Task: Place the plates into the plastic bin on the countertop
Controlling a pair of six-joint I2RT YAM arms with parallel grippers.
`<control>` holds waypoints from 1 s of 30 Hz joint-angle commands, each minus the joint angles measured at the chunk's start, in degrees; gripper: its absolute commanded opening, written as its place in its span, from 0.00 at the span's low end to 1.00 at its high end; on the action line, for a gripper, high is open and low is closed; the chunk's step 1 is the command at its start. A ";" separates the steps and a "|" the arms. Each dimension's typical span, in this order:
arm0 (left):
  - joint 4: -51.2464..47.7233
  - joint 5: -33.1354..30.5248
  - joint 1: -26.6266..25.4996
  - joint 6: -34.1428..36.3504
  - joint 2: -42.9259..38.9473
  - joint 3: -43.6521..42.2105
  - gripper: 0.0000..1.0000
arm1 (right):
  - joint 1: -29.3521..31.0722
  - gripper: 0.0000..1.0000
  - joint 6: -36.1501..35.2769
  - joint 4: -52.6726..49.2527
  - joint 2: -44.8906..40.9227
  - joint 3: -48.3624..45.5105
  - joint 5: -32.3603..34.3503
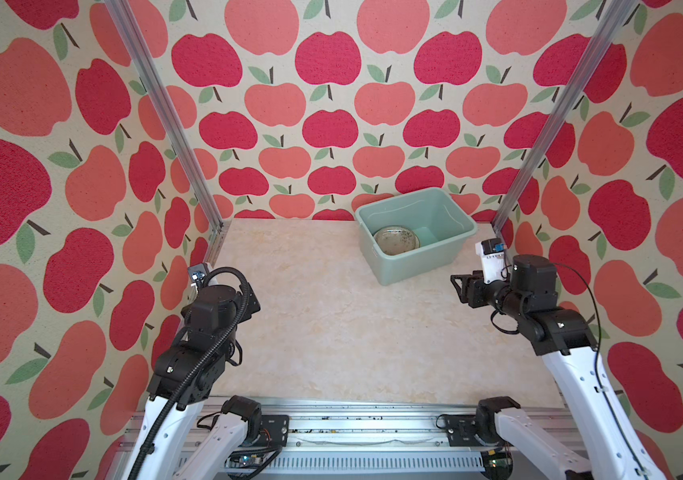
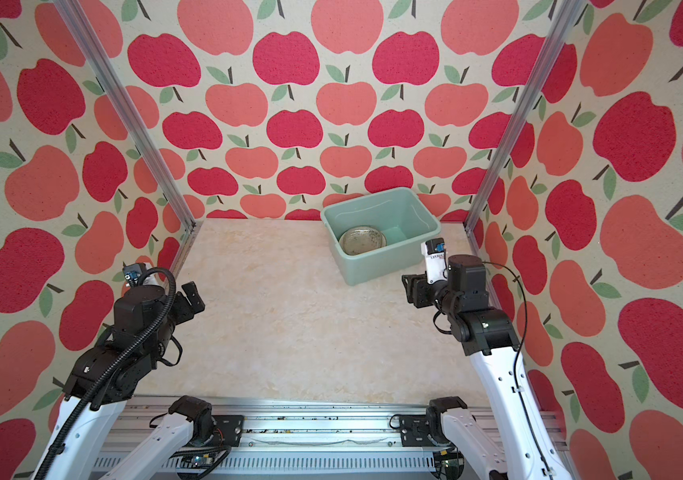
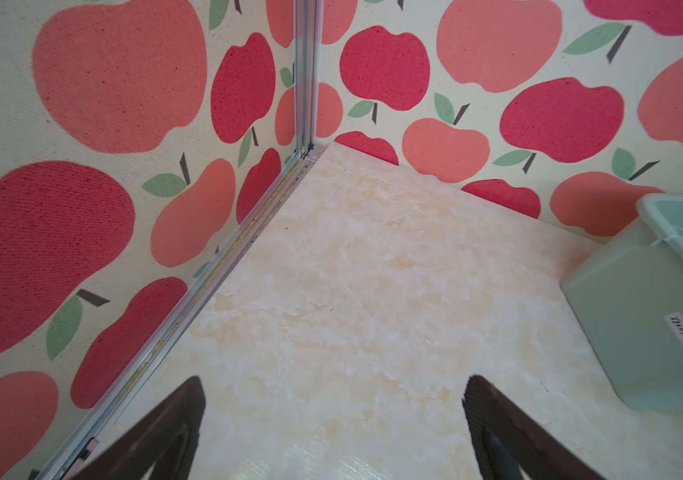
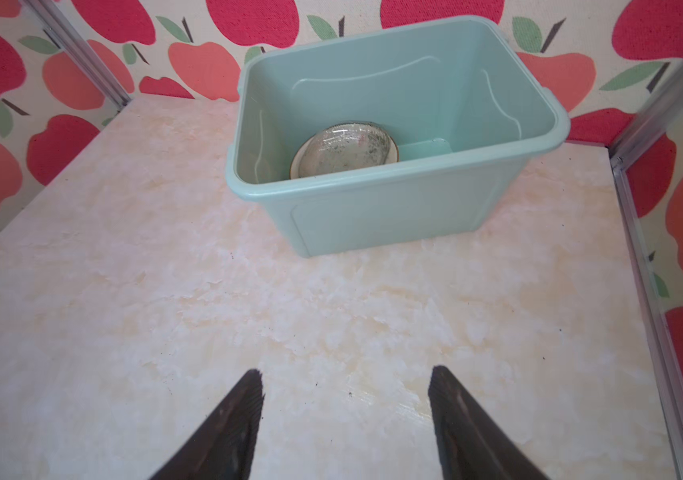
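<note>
The mint-green plastic bin (image 1: 423, 250) (image 2: 389, 252) stands at the back right of the beige countertop (image 1: 331, 316). On its floor, toward its left end, lies a greyish speckled glassy plate (image 1: 396, 240) (image 2: 362, 241) (image 4: 344, 151) with a cream rim showing under it. My right gripper (image 1: 458, 286) (image 2: 408, 286) (image 4: 346, 372) hovers just in front of the bin's right end, open and holding nothing. Near the left wall my left gripper (image 2: 192, 297) (image 3: 333, 380) stands wide open over bare countertop. The bin's side wall (image 3: 643, 324) shows in the left wrist view.
Apple-patterned walls close in the left, back and right sides. Aluminium posts (image 1: 165, 112) (image 1: 556, 112) rise at the back corners. A metal rail (image 1: 352, 419) runs along the front edge between the two arm bases.
</note>
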 commanded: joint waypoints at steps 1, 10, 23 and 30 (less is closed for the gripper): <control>7.86 -1.08 4.80 3.69 -1.63 -5.85 0.99 | -1.09 0.68 -1.34 7.15 -2.62 -9.06 9.26; 27.10 16.57 23.39 1.14 4.37 -21.54 0.99 | -8.61 0.72 1.25 25.15 -1.69 -25.07 12.69; 72.76 20.70 24.94 12.52 30.10 -35.24 0.99 | -10.83 0.75 -0.26 65.54 20.15 -35.13 12.59; 89.90 24.55 24.72 13.22 41.88 -36.72 0.99 | -11.15 0.76 -1.59 79.69 28.59 -36.05 9.14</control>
